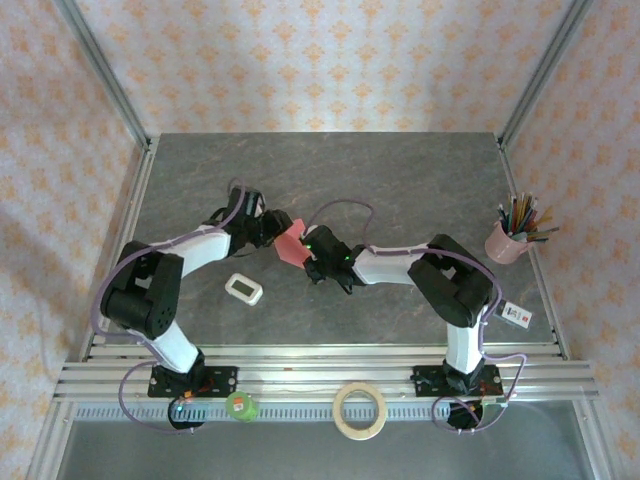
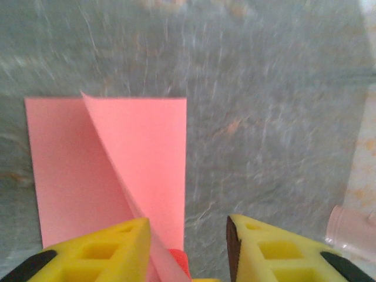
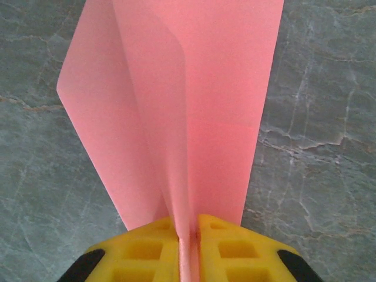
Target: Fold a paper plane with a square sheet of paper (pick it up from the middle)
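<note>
Paper (image 1: 290, 243), pink and bent over, is in the middle of the bench (image 1: 420, 190), between the two hands. The right hand (image 3: 188, 228) is shut tight on it. Its two yellow fingers (image 3: 141, 247) pinch the near edge of the paper, with both sides of the sheet squeezed together there. Past the pinch the sheet opens out, and one side curls away to a round corner.

The left hand (image 2: 188, 235) is partly open, with a clear gap between its fingers. It holds nothing. One loose flap of the paper runs down right beside the inner face of one finger, and I cannot tell if they touch.

From above, the left hand is just left of the paper and the right hand is just right of it. A small white gadget (image 1: 243, 289) lies on the bench near the left arm. A pink cup (image 1: 505, 243) of pens stands well apart at the right edge. A tape roll (image 1: 360, 411) lies at the front.
</note>
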